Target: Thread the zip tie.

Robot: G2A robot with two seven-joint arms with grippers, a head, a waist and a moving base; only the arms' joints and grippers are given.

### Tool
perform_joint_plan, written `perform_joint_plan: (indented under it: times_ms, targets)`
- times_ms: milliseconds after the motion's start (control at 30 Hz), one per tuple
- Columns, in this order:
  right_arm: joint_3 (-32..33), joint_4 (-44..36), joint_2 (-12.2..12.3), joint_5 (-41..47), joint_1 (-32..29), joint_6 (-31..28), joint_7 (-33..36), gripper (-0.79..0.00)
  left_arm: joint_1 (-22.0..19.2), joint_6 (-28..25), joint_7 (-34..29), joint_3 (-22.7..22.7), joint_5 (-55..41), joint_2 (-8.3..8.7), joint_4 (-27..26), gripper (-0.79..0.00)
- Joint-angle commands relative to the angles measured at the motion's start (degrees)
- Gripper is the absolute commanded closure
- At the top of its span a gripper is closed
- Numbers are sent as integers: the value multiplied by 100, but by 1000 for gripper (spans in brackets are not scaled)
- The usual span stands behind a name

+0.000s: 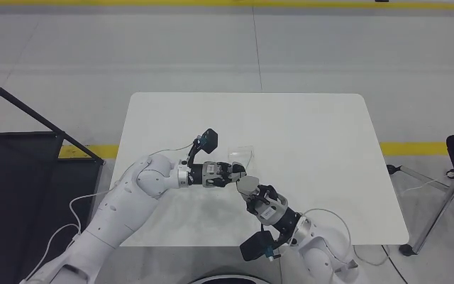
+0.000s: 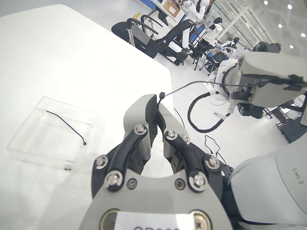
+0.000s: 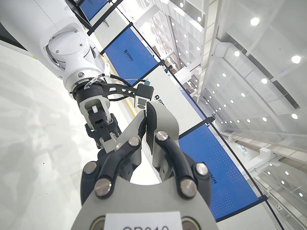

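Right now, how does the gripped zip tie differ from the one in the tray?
The held zip tie is raised and nearly straight, pinched below its head by the left gripper, tail at the right gripper; the tray zip tie lies loose and curved in the clear tray. Both are thin, black, unthreaded.

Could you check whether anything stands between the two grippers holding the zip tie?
Nothing visible does: the zip tie spans open air from the left gripper to the right gripper, and the clear tray lies aside.
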Motion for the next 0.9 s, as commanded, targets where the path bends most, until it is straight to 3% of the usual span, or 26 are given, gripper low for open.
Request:
perform_joint_plan:
  times_ms: [0, 867]
  targets:
    - [-4, 0, 5, 4, 2, 4, 3, 0, -4, 1, -6, 10, -16, 2, 4, 0]
    - [-75, 12, 88, -225, 94, -279, 77, 0, -47, -30, 20, 69, -121, 22, 52, 0]
